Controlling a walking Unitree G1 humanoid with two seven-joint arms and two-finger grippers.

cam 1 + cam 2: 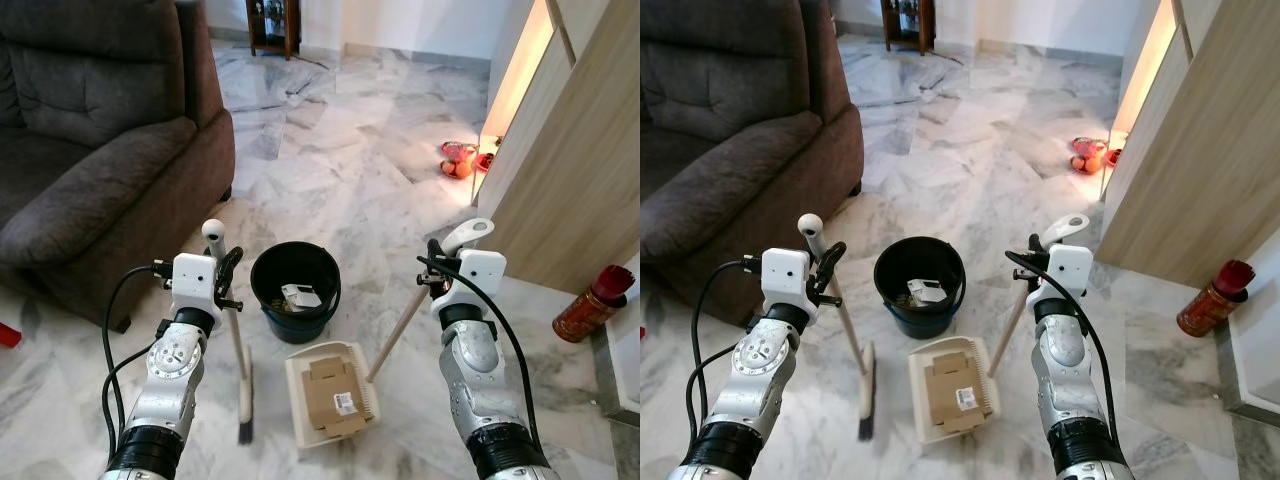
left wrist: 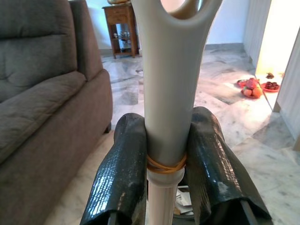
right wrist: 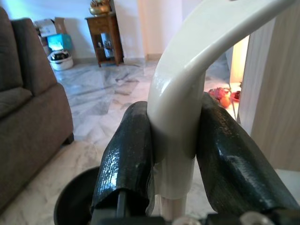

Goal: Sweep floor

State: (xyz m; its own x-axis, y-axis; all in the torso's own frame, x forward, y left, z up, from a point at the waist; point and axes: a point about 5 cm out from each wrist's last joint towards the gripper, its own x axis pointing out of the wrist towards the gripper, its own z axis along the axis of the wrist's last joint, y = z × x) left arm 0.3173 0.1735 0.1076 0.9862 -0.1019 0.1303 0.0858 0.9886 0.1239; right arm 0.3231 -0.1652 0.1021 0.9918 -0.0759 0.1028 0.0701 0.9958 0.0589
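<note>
Two grippers are at work in front of you, each clamped on a handle. Your left gripper (image 2: 166, 159) has its black fingers (image 2: 119, 173) pressed against both sides of the broom handle (image 2: 171, 93), just above a rubber band (image 2: 165, 165) wound round the shaft; in the head view that broom (image 1: 240, 370) stands nearly upright, its dark brush head (image 1: 244, 430) on the marble floor (image 1: 340, 150) to the left of the dustpan. Your right gripper (image 3: 173, 154) is closed the same way on the curved cream grip of the dustpan handle (image 3: 187, 93), fingers tight on either side — the wooden shaft (image 1: 395, 335) slopes down and leftward to the cream dustpan (image 1: 332, 395), which lies flat on the floor between your two arms. In the pan you have a flattened piece of brown cardboard (image 1: 332, 392) with a white label. Just beyond the pan, close to its far edge, sits a black bucket (image 1: 295, 290) with scraps of paper and rubbish in the bottom. A dark brown sofa (image 1: 90, 140) stands to your left, its corner near the bucket. To your right is a light wooden cabinet (image 1: 575, 170), with a red canister (image 1: 590, 303) on the floor beside it, and farther off some red items (image 1: 458, 160) lie on the floor near the bright doorway. A small dark wooden table (image 1: 272, 25) stands at the far wall.
</note>
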